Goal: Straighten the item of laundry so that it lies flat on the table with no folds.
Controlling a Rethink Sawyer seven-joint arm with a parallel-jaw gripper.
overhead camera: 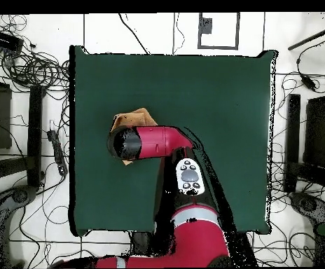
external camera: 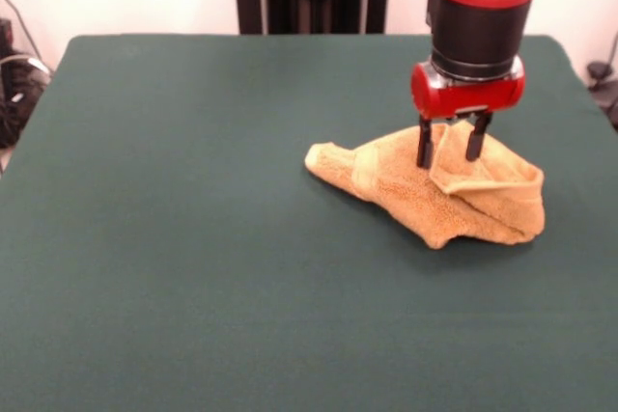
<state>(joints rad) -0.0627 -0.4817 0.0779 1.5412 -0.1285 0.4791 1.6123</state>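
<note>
Item 1, towel point(external camera: 425, 195): I log one small orange-tan terry towel, lying crumpled on the table, not flat. In the front view it sits right of centre, about midway between the far and near edges. It forms a low heap with several folds: a narrow rolled end points toward the picture's left, a woven band crosses the cloth near that end, and a flap with a hemmed edge stands raised at the top right of the heap. In the overhead view only a small part of the towel point(overhead camera: 134, 116) shows, peeking out from under the arm toward the table's left side.

Item 2, table point(external camera: 193, 238): I note a large surface covered in dark green cloth, far wider than the towel. The overhead view shows its green top point(overhead camera: 221, 98) reaching well beyond the heap on all sides.

Item 3, gripper point(external camera: 450, 151): I see two dark fingers point(external camera: 424, 145) hanging straight down from the red and black wrist. They stand apart, with the raised fold of towel between them. The tips sit down at the cloth; I read the fingers as spread, not closed on the fold.

Item 4, arm point(overhead camera: 158, 141): red and black, reaching from the base at the overhead picture's bottom across the table and covering most of the towel.
</note>
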